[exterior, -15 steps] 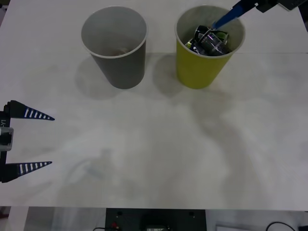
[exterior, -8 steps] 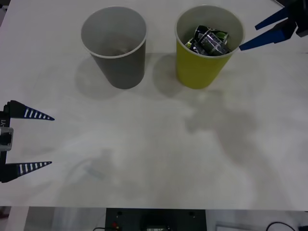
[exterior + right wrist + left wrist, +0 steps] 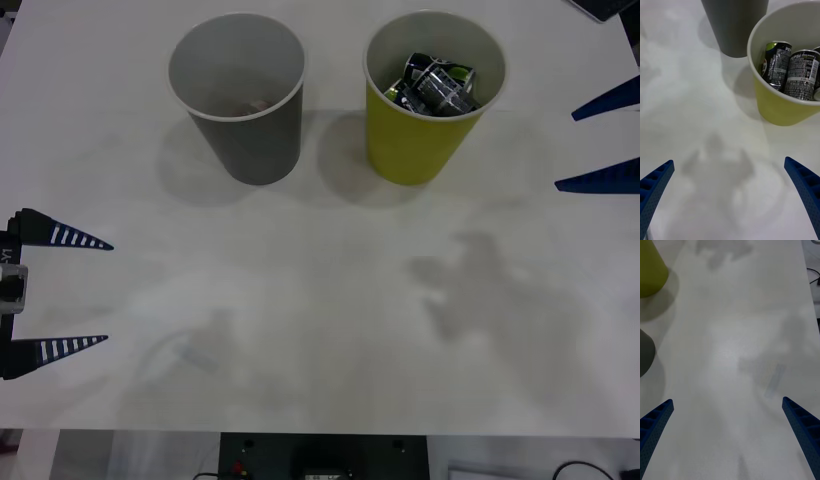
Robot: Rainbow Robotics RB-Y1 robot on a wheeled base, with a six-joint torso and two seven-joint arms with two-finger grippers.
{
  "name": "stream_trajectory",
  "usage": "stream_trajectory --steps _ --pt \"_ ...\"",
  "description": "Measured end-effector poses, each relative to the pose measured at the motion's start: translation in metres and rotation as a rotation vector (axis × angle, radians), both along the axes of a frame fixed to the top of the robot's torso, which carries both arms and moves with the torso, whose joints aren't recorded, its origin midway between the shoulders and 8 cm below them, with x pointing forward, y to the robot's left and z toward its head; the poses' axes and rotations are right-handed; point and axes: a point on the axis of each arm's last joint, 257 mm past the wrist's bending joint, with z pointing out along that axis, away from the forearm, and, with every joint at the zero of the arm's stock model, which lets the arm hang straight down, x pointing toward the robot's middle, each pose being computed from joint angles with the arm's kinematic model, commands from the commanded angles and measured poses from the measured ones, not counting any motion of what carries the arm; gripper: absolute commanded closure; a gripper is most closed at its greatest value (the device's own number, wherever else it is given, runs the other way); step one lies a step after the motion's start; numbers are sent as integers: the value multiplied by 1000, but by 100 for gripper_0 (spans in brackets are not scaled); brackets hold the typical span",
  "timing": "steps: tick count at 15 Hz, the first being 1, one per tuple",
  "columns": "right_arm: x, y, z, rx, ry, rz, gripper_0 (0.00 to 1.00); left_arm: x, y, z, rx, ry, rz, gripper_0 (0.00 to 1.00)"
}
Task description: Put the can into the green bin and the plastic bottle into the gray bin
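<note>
The can (image 3: 438, 85) lay inside the green bin (image 3: 415, 140), among other dark cans, at the far right of the white counter (image 3: 320, 300). The gray bin (image 3: 245, 130) stood just beside it, to its left, the two apart. The right end effector (image 3: 600, 140) hovered at the counter's right edge, fingers spread and holding nothing. The left end effector (image 3: 60, 292) sat at the near left edge, fingers likewise apart and empty.

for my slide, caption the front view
Cans in the green bin; right end effector open beside it.
</note>
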Motion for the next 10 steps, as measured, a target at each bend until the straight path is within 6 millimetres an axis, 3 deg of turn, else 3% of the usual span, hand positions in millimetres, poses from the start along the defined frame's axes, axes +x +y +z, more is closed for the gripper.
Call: stream_trajectory --steps 6,10 --pt "-44 -27 -55 -75 -63 104 0 0 0 0 0 0 0 0" --pt "-63 -41 -86 -124 -120 163 0 0 0 0 0 0 0 0"
